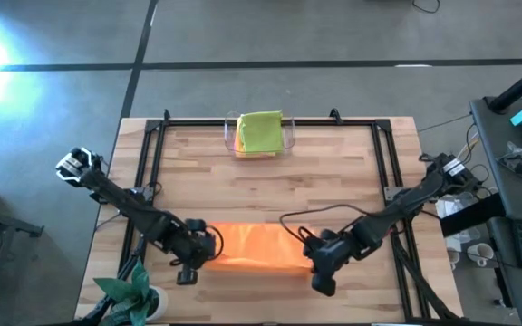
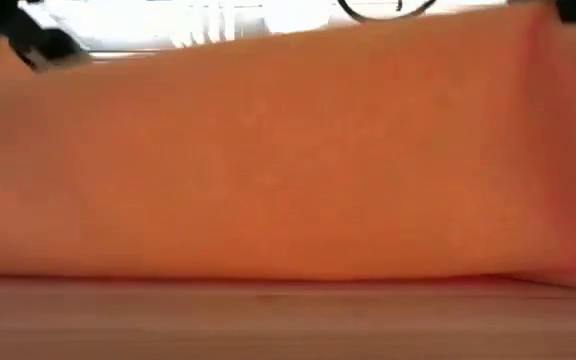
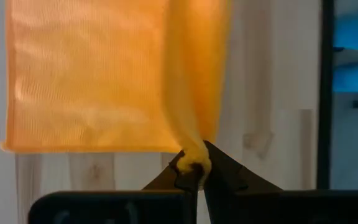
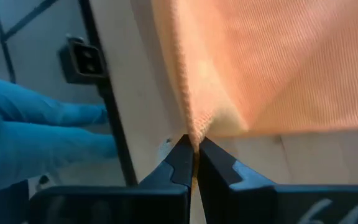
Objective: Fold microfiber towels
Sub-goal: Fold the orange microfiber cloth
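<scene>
The orange towel is pinched at its near corners by the closed left gripper and right gripper, mid-fold, next needing a level carry toward the table's far edge.

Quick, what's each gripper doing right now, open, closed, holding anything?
Left gripper: closed, pinching a corner of the orange towel.
Right gripper: closed, pinching the towel's other near corner.

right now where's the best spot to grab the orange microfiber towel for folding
By its two near corners, one per hand, coming from the table's front edge, as now: the left hand and right hand each pinch a bunched corner of the orange microfiber towel, holding it stretched between them.
</scene>
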